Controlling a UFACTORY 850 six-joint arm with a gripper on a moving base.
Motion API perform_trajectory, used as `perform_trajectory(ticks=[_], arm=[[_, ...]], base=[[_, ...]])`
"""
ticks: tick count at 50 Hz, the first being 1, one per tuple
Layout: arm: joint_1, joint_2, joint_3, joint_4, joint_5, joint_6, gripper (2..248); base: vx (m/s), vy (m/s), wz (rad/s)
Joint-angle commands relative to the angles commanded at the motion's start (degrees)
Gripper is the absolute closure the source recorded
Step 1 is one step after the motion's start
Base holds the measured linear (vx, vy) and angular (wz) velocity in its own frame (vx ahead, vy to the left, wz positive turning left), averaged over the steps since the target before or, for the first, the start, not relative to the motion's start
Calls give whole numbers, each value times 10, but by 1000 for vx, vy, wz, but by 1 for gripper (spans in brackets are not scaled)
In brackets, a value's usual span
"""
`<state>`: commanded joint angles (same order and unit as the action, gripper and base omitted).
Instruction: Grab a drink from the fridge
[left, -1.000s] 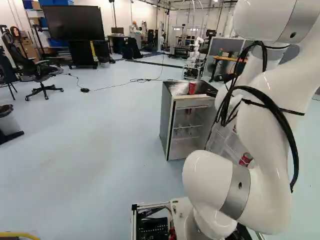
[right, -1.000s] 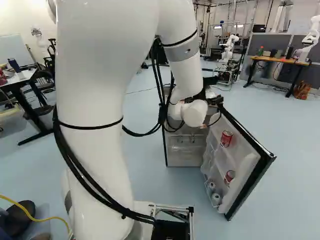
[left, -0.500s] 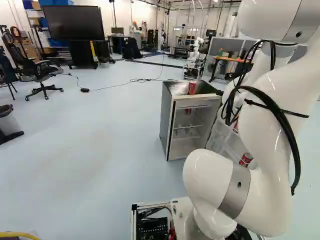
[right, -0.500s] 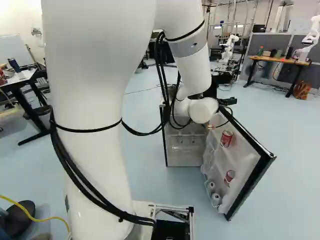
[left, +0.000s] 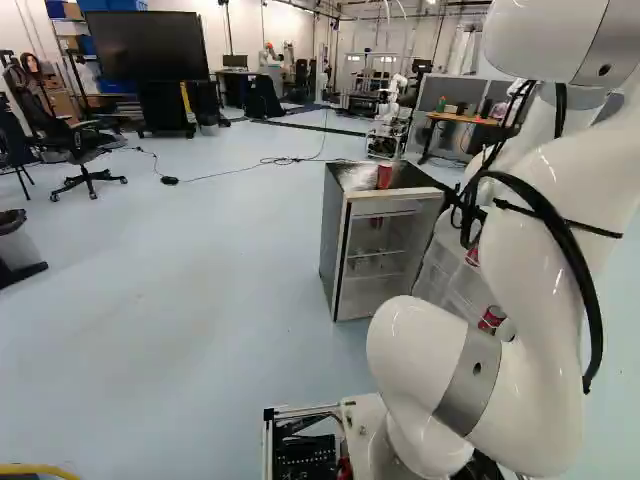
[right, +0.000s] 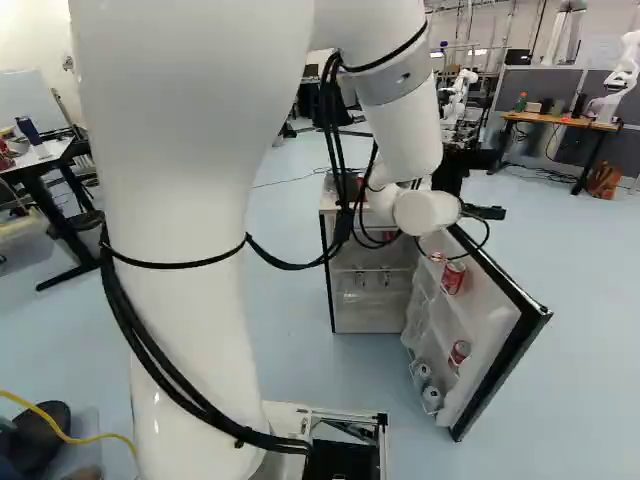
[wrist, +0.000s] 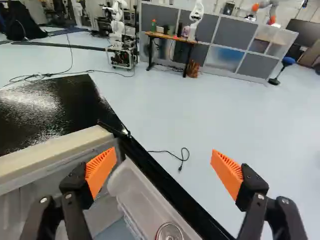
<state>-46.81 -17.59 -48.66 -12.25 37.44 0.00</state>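
Note:
Over the open fridge door, my gripper (right: 478, 200) shows as a black shape in the right base view. In the wrist view my gripper (wrist: 163, 162) stands wide open, its orange pads apart with nothing gripped; the door's top edge (wrist: 165, 182) runs below and between them. The fridge (left: 345, 245) has its door (right: 500, 320) swung out. Red cans (right: 453, 277) (right: 460, 352) and pale cans (right: 422, 375) sit in the door shelves. A can top (wrist: 170, 232) shows in a door shelf in the wrist view. Another red can (left: 384, 175) stands on the fridge's top.
In the wrist view, the glossy fridge top (wrist: 50, 110) lies beside one finger, and a thin cable (wrist: 172, 154) lies on the floor beyond the door. Farther off are a wooden desk (right: 560, 120), grey partitions and another robot (right: 458, 95). An office chair (left: 85, 150) stands far left.
My arm has swung right in the right base view, carrying the gripper from near the fridge top out over the door. The base, fridge and cans have not shifted.

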Motion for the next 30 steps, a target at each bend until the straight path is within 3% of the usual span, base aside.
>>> perform_trajectory(ticks=[30], arm=[[-35, -16, -61, 104, -132, 0, 3]], base=[[0, 0, 0]])
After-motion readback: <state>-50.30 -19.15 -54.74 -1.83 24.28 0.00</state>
